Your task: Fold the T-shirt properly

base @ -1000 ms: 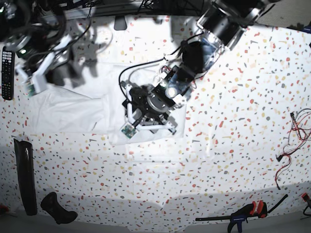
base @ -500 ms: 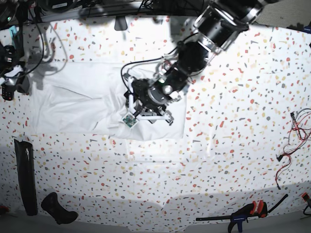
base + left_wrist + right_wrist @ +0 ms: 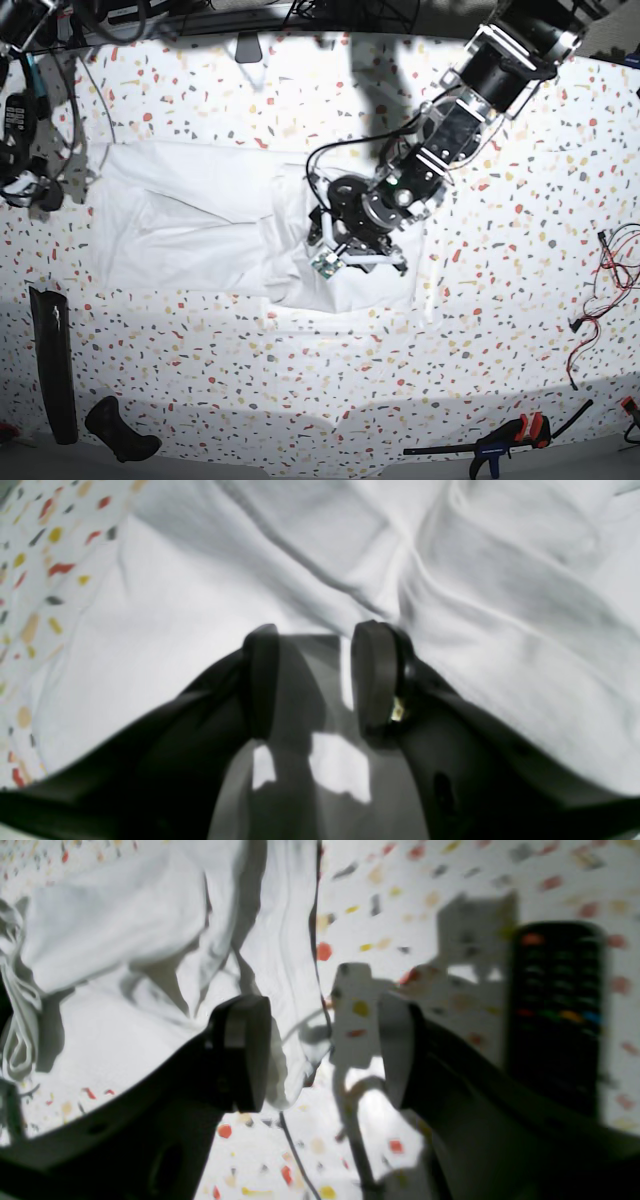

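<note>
T-shirt (image 3: 215, 225), white: spread on speckled surface (image 3: 500, 300), creased, folding barely begun.
Your left claw (image 3: 312, 680), partly parted, hovers over cloth, empty; right claw (image 3: 325, 1050), wide, hangs over its edge.

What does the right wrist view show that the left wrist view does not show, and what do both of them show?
Only the right wrist view shows the dark remote control, a thin cable on the table, and the right gripper, open above the T-shirt's edge. Only the left wrist view shows the left gripper, its jaws apart, low over the cloth. Both show the white T-shirt and the speckled table.
</note>
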{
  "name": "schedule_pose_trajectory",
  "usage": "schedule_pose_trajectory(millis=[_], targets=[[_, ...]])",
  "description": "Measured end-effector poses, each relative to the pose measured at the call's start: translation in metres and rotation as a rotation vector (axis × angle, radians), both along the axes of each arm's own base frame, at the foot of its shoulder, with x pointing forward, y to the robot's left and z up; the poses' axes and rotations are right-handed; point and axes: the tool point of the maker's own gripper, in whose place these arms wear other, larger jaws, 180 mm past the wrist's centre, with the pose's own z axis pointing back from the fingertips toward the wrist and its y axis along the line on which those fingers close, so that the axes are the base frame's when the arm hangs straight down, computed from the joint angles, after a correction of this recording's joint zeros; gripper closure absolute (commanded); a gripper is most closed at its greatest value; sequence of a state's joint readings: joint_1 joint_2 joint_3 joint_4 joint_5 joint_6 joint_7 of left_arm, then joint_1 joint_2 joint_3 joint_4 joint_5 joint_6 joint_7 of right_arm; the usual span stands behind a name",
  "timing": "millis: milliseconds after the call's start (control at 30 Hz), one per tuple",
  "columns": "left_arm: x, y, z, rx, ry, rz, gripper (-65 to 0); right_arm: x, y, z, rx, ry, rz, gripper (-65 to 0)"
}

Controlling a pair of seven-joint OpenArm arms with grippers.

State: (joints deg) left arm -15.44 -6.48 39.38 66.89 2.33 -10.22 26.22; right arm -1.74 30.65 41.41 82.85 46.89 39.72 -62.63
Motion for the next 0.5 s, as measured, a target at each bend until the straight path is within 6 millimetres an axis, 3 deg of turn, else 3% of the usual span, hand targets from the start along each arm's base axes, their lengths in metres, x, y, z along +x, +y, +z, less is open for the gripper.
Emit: schedule_pose_trajectory(millis=[233,500], targets=[[0.001,0.003,0.000,0.001,-0.006,0.004,-24.5,0.047,0.034,-0.023,0.111,0.025,0.077,-34.0],[0.001,0.000,0.000,0.013,0.007,0.019,-24.5,0.048,0.023,-0.072,0.194,0.189,-0.001,-34.0]])
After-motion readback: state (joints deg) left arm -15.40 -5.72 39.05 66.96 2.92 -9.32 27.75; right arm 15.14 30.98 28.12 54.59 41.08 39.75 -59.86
